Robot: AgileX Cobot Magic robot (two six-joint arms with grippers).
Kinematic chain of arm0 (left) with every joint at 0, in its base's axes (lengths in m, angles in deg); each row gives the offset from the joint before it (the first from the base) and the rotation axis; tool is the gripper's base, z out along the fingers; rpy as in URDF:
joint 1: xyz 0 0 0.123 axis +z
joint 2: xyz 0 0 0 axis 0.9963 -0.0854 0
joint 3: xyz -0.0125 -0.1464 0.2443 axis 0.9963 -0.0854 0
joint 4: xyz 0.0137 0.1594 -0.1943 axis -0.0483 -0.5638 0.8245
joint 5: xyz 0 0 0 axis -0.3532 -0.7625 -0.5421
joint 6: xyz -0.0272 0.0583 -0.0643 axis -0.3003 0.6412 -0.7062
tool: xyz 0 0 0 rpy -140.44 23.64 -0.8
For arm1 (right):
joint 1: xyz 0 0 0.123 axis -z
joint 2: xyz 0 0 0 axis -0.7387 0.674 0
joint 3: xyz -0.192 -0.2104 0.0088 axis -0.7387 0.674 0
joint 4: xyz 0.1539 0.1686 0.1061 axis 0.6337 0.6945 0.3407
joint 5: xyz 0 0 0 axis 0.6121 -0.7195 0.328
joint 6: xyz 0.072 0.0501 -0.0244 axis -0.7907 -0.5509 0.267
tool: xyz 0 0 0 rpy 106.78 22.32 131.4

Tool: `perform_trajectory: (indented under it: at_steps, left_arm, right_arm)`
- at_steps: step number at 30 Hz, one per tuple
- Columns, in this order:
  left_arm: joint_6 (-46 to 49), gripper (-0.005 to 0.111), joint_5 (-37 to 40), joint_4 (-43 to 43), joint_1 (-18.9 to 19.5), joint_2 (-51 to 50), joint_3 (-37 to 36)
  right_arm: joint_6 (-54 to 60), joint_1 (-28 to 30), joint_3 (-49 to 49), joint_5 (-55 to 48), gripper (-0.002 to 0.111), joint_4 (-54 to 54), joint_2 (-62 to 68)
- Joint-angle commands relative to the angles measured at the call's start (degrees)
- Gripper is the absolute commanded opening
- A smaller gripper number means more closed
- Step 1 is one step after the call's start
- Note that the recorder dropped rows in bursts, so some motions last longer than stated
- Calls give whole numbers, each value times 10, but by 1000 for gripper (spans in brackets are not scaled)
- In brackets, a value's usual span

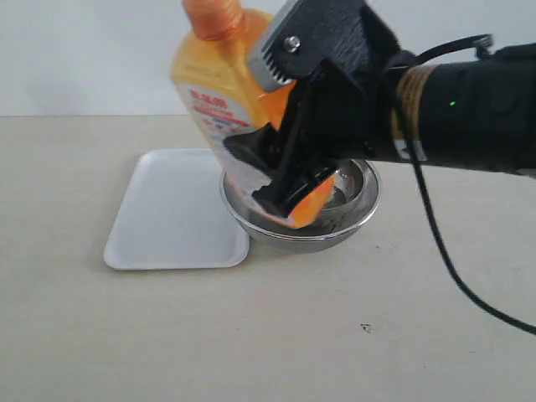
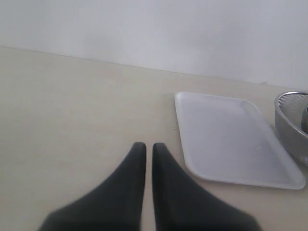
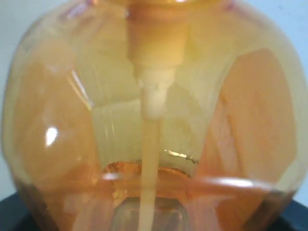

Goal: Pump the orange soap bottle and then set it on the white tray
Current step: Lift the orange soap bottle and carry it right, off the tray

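Right gripper [image 1: 270,126] pinching tilted orange soap bottle [image 1: 209,84], base in front of steel strainer [image 1: 339,228], white tray [image 1: 167,219] alongside

Round steel mesh strainer [image 1: 362,201] sits upright on worktop [image 1: 251,343], right of centre in exterior view. Shiny rim, fine mesh wall, inside mostly hidden. Left wrist view catches only one side of it at frame edge. Worktop pale beige, matte. Small dark mark [image 1: 365,327] on worktop nearer the camera, apart from strainer. Plain white wall [image 1: 84,50] behind.
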Motion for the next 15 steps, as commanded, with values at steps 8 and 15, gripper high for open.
perform_trajectory:
  at_steps: [8, 15]
  left_arm:
    - [2, 5, 0, -3, 0, 2, -2]
    - [2, 5, 0, -3, 0, 2, -2]
  right_arm:
    - [-156, 1, -5, -318, 0, -134, -121]
    - [-415, 1, -5, -415, 0, -294, -110]
